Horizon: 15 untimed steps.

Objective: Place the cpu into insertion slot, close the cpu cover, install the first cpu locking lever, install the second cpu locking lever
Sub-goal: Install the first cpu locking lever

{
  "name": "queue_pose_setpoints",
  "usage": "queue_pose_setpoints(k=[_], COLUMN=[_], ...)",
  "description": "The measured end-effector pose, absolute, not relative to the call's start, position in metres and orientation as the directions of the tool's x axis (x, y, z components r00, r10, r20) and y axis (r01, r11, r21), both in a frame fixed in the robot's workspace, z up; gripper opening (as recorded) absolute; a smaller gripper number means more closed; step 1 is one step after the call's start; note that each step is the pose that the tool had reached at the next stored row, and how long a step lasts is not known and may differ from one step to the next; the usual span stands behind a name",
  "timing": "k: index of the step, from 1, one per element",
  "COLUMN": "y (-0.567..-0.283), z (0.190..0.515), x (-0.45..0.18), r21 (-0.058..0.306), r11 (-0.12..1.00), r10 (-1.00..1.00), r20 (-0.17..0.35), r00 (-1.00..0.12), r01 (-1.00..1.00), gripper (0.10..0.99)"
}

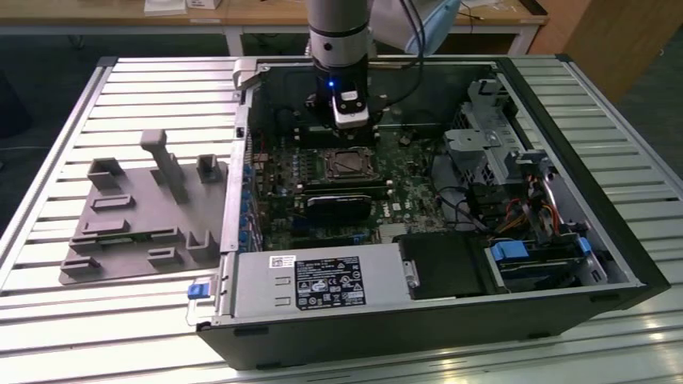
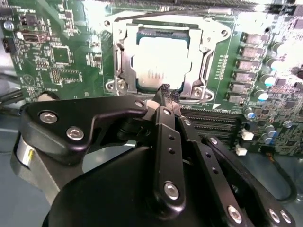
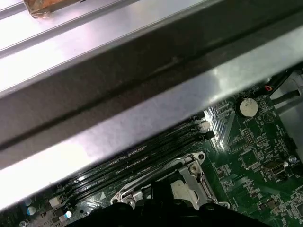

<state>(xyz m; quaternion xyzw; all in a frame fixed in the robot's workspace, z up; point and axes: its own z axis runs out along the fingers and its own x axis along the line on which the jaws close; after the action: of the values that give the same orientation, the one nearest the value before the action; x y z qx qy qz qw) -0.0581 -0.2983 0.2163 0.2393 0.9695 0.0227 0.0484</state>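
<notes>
- In the exterior view, the arm stands over the far middle of the open computer case (image 1: 597,264), which lies on a ribbed metal table (image 1: 64,120). The gripper (image 1: 353,120) hangs just beyond the insertion slot (image 1: 350,162), a small square black socket with a thin metal rim on the green circuit board (image 1: 280,200). A grey moulded holder tray (image 1: 133,224) lies at the exterior view's left, well apart from the case.
- In the second wrist view, the cpu (image 2: 158,61) lies flat in the socket, its dull silver top glaring under the light. The cpu cover (image 2: 163,33), a thin grey metal frame, appears to lie down around it. The black fingertips (image 2: 166,92) are pressed together at the socket's near edge, holding nothing I can make out.
- In the first wrist view, the case's brushed steel wall (image 3: 142,109) looms close, with long black memory slots (image 3: 142,161) beside the socket frame.
- Judging by this, placing seems done; the work looks to be at the cover or the levers, which calls for a fine, steady push.
</notes>
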Motion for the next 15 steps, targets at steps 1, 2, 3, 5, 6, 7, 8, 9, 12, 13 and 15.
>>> queue_pose_setpoints(k=[1,2,3,5,6,7,8,9,12,13,15], y=[-0.2994,-0.3006,-0.3019,-0.3045,-0.3057,-0.3066,-0.3075,-0.3084,-0.3091,-0.3091,-0.3092], z=[0.2163,0.2162,0.2162,0.2162,0.2162,0.2162,0.2162,0.2162,0.2162,0.2162,0.216], x=[-0.0579,-0.0578,-0.0578,-0.0578,-0.0577,-0.0577,-0.0577,-0.0577,-0.0578,-0.0577,-0.0577], r21=[0.065,0.062,0.06,0.055,0.052,0.049,0.045,0.042,0.033,0.031,0.027], r11=[0.885,0.885,0.885,0.885,0.885,0.886,0.886,0.886,0.886,0.886,0.887], r10=[0.466,0.466,0.466,0.465,0.465,0.465,0.464,0.464,0.463,0.463,0.461], r20=[-0.082,-0.082,-0.083,-0.085,-0.087,-0.088,-0.09,-0.092,-0.096,-0.098,-0.1], r00=[-0.881,-0.881,-0.881,-0.881,-0.881,-0.881,-0.881,-0.881,-0.881,-0.881,-0.882], r01=[0.462,0.462,0.462,0.462,0.462,0.462,0.462,0.462,0.462,0.462,0.461], gripper=[0.102,0.102,0.102,0.102,0.102,0.102,0.102,0.102,0.102,0.102,0.102])
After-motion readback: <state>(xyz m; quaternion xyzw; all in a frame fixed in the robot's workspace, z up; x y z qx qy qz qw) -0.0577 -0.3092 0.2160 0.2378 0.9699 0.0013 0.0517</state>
